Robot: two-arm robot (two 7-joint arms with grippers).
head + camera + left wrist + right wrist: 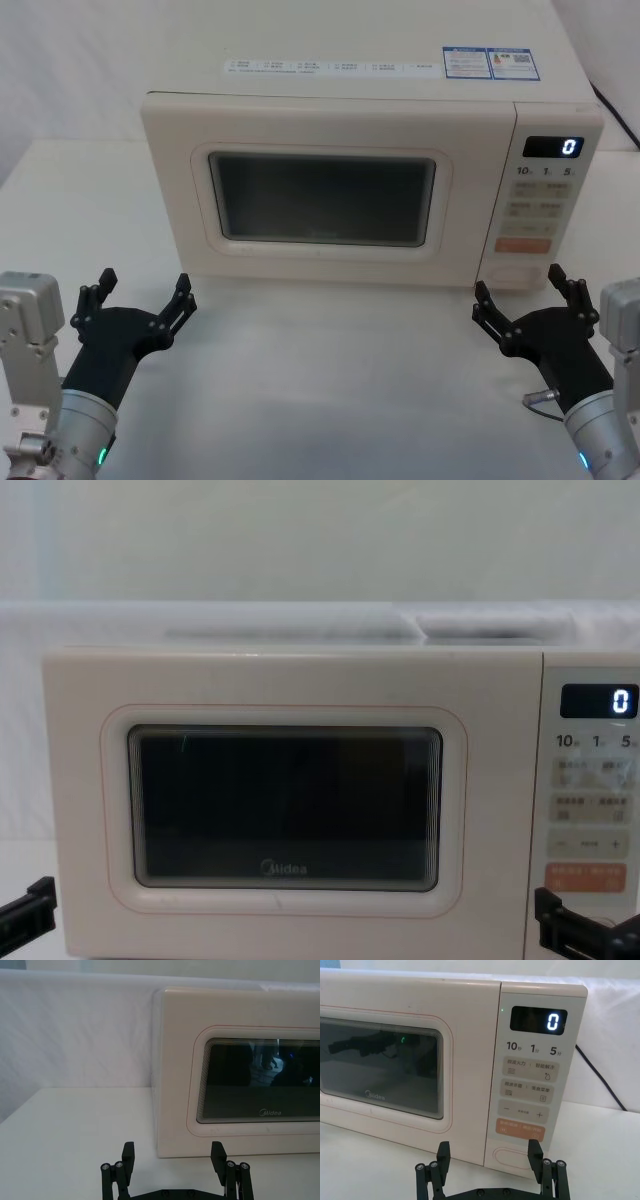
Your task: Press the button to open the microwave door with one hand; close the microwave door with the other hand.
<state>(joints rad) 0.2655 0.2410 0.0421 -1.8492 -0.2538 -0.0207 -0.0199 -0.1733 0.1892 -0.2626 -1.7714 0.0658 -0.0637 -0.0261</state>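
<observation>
The cream microwave door [322,198] with its dark window is shut flush with the body; it also shows in the left wrist view [240,1080] and the chest view [285,805]. The oval cream button [515,274] sits at the bottom of the control panel, under the orange key [520,1130]. My right gripper [518,283] hovers low over the table just in front of the button [510,1154], open and holding nothing. My left gripper [145,282] is open and holding nothing too, in front of the door's lower left corner, a short way from it [172,1152].
The control panel [535,1075] shows a lit "0" on its display [553,147]. A black cable [600,1077] runs down behind the microwave's right side. White table [320,380] stretches between the two arms; a white backdrop stands behind.
</observation>
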